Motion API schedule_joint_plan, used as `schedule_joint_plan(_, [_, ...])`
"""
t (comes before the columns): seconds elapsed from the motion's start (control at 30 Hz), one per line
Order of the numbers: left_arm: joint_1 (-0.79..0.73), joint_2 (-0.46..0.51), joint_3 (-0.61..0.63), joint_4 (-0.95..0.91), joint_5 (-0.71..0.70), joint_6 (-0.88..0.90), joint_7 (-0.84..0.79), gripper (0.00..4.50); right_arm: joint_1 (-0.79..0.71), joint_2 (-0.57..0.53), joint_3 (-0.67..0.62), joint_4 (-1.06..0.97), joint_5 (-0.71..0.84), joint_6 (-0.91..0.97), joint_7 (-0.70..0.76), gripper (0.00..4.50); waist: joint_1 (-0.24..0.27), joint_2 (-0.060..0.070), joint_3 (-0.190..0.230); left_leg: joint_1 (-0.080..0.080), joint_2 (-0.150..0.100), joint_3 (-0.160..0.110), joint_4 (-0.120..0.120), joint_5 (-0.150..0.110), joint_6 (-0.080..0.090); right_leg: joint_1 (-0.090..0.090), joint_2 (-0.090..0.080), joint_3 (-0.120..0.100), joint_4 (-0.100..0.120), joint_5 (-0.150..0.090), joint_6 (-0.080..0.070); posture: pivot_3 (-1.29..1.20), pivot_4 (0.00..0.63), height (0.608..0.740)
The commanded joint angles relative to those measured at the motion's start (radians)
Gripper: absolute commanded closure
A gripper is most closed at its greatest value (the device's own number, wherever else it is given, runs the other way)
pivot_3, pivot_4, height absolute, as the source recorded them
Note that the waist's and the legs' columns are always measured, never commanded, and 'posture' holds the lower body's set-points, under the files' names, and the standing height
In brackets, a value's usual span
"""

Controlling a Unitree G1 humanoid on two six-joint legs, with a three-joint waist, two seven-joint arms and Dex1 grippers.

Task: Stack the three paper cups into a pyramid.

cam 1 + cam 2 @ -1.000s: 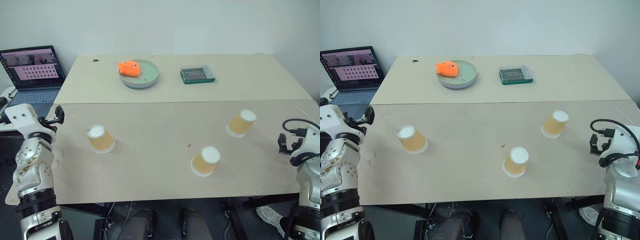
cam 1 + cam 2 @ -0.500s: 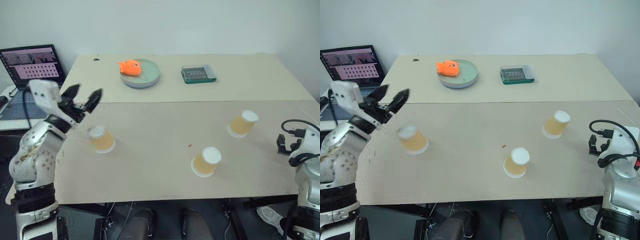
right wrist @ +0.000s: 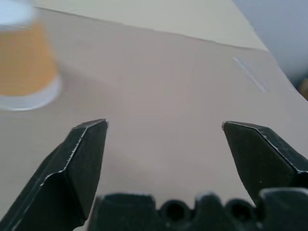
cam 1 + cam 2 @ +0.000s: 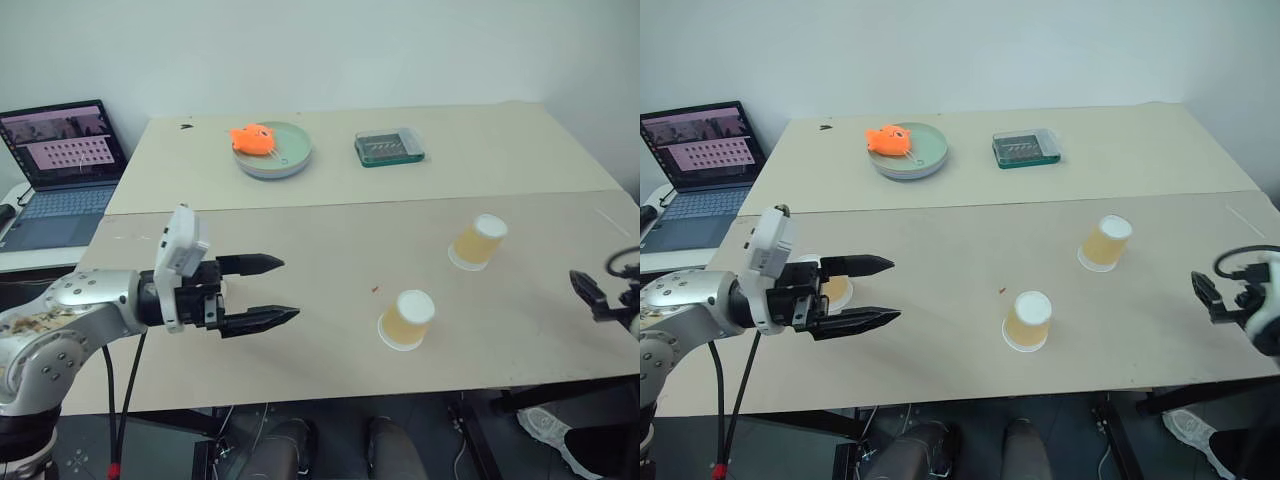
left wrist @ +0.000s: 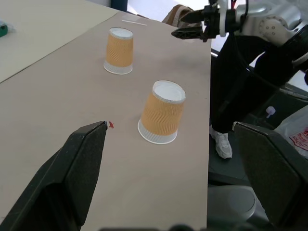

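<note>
**Cups apart on the table, both grippers empty**

Cups, three of them, stand upside down and well apart on the tan table (image 4: 320, 330), none stacked. The left cup (image 4: 837, 291) sits near the table's left side, mostly hidden behind the left gripper (image 4: 872, 292), which hovers over it with its two black fingers spread wide and pointing toward the table's middle, holding nothing. The middle cup (image 4: 406, 319) stands near the front edge, well to the right of those fingertips; the left wrist view shows it directly ahead between the spread fingers, with the far cup (image 4: 477, 241) beyond it. The right gripper (image 4: 592, 291) hangs at the table's right edge, its fingers also parted and empty, with the far cup off to its left. At the back lie a green plate (image 4: 272, 152) carrying an orange plush fish (image 4: 251, 137), a clear container (image 4: 391, 146), and a laptop (image 4: 55, 160) off the left side.

A second ago the left arm was bent up beside the table's left edge with the left cup in plain sight; it has since swung across in front of that cup. The right gripper has lifted slightly. All three cups have stayed put.
</note>
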Motion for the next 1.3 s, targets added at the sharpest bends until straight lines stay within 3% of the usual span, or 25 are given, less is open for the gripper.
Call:
schedule_joint_plan(0.03, [0.013, 0.008, -0.006, -0.036, 0.03, -0.035, -0.023, 0.03, 0.181, -0.066, -0.195, -0.132, 0.216, 0.048, 0.405, 0.0, 0.004, -0.001, 0.0, -0.001, 0.001, 0.0, 0.0, 0.0, 0.0, -0.001, 0.0, 0.0, -0.001, 0.0, 0.0, 0.0, 0.15, 0.74])
schedule_joint_plan(0.13, [0.027, 0.0, -0.007, -0.051, 0.031, -0.04, -0.026, 0.03, 0.229, -0.092, -0.219, -0.153, 0.272, 0.049, 0.508, 0.0, 0.004, -0.002, 0.001, -0.001, 0.002, 0.0, 0.0, -0.002, 0.001, -0.001, 0.0, 0.0, -0.002, -0.001, 0.0, 0.0, 0.15, 0.74])
schedule_joint_plan(0.33, [0.092, 0.007, -0.036, -0.068, 0.125, -0.098, -0.055, 0.03, 0.111, -0.114, 0.007, -0.224, 0.284, 0.03, 0.491, 0.0, -0.01, -0.006, 0.002, -0.001, 0.01, 0.007, 0.0, -0.002, 0.0, 0.001, -0.002, 0.008, -0.003, -0.005, -0.007, 0.0, 0.15, 0.74])
schedule_joint_plan(0.5, [0.095, 0.002, -0.026, -0.068, 0.121, -0.099, -0.054, 0.03, 0.031, -0.092, 0.162, -0.22, 0.272, 0.026, 0.472, 0.0, 0.006, -0.006, 0.002, -0.004, 0.012, 0.009, 0.0, -0.002, 0.0, -0.002, -0.001, 0.007, -0.003, -0.005, -0.009, 0.0, 0.15, 0.74])
schedule_joint_plan(0.6, [0.099, -0.032, -0.047, -0.079, 0.197, -0.156, -0.01, 0.03, -0.002, -0.082, 0.229, -0.199, 0.248, 0.008, 0.462, 0.0, 0.021, -0.006, 0.002, -0.006, 0.012, 0.009, 0.0, -0.003, -0.001, -0.005, 0.001, 0.005, -0.004, -0.002, -0.006, 0.0, 0.15, 0.74])
schedule_joint_plan(0.7, [0.154, -0.069, -0.08, -0.112, 0.301, -0.238, 0.015, 0.03, -0.024, -0.082, 0.255, -0.185, 0.251, 0.011, 0.466, 0.0, 0.031, -0.006, 0.002, -0.011, 0.012, 0.011, 0.0, -0.004, -0.001, -0.011, 0.001, 0.004, -0.004, 0.003, -0.012, 0.0, 0.15, 0.74])
schedule_joint_plan(1.3, [0.224, -0.085, -0.11, -0.102, 0.361, -0.307, -0.056, 0.03, -0.076, -0.023, 0.404, -0.197, 0.216, 0.007, 0.422, 0.0, 0.032, -0.007, 0.002, -0.009, 0.014, 0.02, 0.002, -0.004, -0.001, -0.012, 0.002, 0.007, -0.001, 0.003, -0.006, 0.0, 0.15, 0.74])
